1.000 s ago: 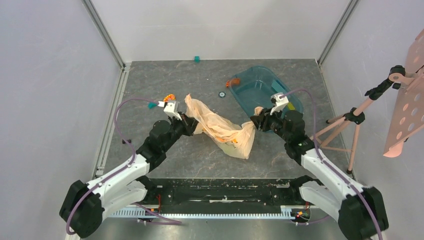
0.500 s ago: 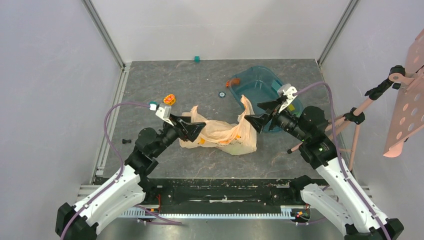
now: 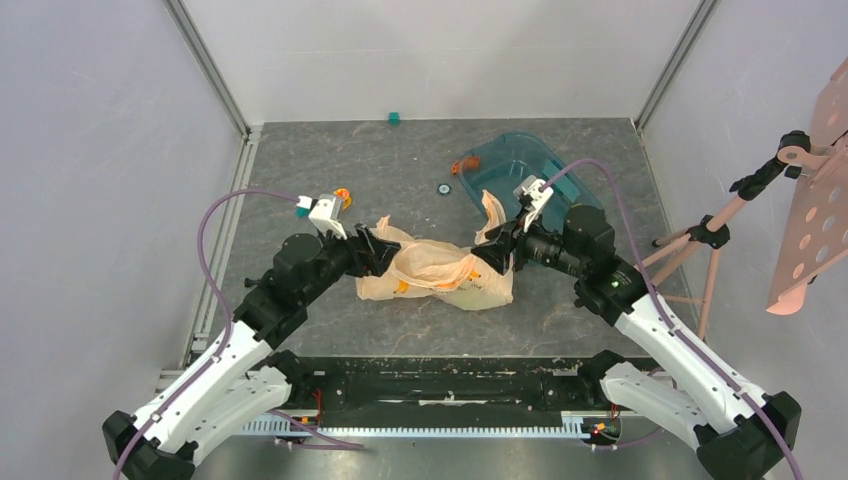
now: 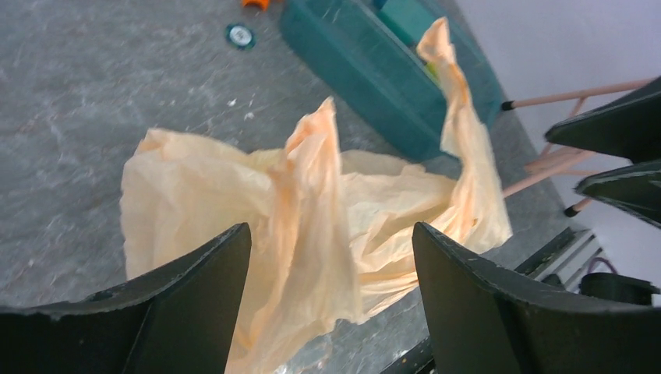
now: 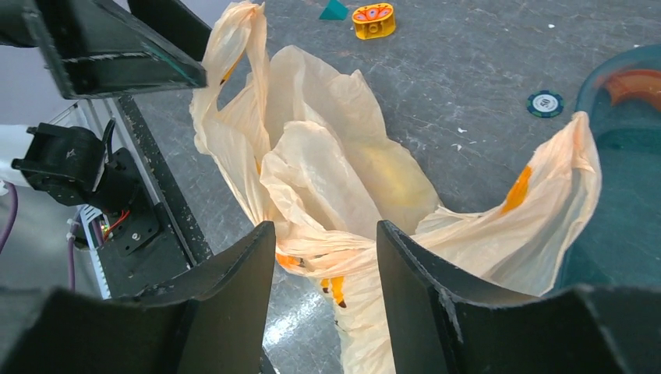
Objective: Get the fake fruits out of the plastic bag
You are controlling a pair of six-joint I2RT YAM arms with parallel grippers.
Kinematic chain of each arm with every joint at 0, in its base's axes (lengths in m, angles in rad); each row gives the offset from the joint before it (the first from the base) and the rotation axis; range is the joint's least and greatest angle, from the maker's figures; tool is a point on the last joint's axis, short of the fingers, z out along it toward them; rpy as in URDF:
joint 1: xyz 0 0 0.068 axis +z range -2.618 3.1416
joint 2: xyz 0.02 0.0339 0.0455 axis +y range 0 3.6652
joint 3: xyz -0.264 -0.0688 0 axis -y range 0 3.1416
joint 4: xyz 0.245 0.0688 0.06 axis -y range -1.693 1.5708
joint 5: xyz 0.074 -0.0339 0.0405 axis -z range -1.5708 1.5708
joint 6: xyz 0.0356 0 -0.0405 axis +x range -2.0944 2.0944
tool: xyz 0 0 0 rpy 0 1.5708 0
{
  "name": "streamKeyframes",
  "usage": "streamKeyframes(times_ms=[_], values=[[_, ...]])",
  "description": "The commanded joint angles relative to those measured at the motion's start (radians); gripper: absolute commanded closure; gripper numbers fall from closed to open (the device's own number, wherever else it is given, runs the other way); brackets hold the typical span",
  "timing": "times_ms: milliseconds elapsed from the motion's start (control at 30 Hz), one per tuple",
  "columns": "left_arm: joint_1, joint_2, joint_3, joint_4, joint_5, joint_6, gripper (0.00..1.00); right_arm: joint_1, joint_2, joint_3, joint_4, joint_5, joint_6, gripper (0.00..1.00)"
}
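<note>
The plastic bag (image 3: 440,268) lies slumped and crinkled on the grey table between both grippers, one handle loop standing up near the tub. The fake fruits are hidden inside it; only a yellow patch (image 5: 397,181) shows through the film. My left gripper (image 3: 385,250) is at the bag's left end, open, its jaws wide apart with the bag (image 4: 312,195) ahead of them, untouched. At the bag's right end my right gripper (image 3: 490,256) is open with a narrower gap. In the right wrist view, a fold of the bag (image 5: 327,179) lies just beyond the right gripper (image 5: 323,234), not pinched.
A teal transparent tub (image 3: 520,168) stands just behind the right gripper. An orange-yellow ring toy (image 3: 342,197), a small round disc (image 3: 443,188) and a teal block (image 3: 394,118) lie on the floor behind the bag. A tripod (image 3: 700,240) stands at the right wall.
Both grippers held the bag stretched up between them, then let go; the bag dropped flat. Both have since moved back in towards its ends, and the right jaws have narrowed.
</note>
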Motion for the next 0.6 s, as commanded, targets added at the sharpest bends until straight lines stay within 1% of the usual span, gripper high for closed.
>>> streamKeyframes(times_ms=[0, 100, 167, 200, 300, 367, 433, 567], values=[[0.001, 0.014, 0.017, -0.088, -0.048, 0.021, 0.18, 0.041, 0.022, 0.022, 0.041, 0.013, 0.006, 0.47], [0.001, 0.043, 0.024, -0.061, -0.021, 0.015, 0.19, 0.073, 0.03, 0.015, 0.048, 0.035, 0.011, 0.48], [0.0, 0.07, 0.039, -0.053, -0.005, 0.016, 0.25, 0.089, 0.037, 0.008, 0.052, 0.052, 0.014, 0.5], [0.001, 0.086, 0.052, -0.054, -0.005, 0.022, 0.33, 0.098, 0.039, 0.005, 0.052, 0.055, 0.016, 0.52], [0.001, 0.117, 0.107, -0.073, 0.03, 0.051, 0.66, 0.122, 0.046, 0.002, 0.059, 0.055, 0.015, 0.6], [0.001, 0.131, 0.169, -0.071, 0.046, 0.073, 0.83, 0.135, 0.05, 0.006, 0.07, 0.043, 0.014, 0.64], [0.001, 0.15, 0.238, -0.056, 0.086, 0.096, 0.97, 0.147, 0.058, 0.013, 0.084, 0.023, 0.016, 0.69], [0.001, 0.206, 0.359, -0.025, 0.221, 0.126, 0.98, 0.174, 0.09, 0.034, 0.115, 0.014, 0.037, 0.79]])
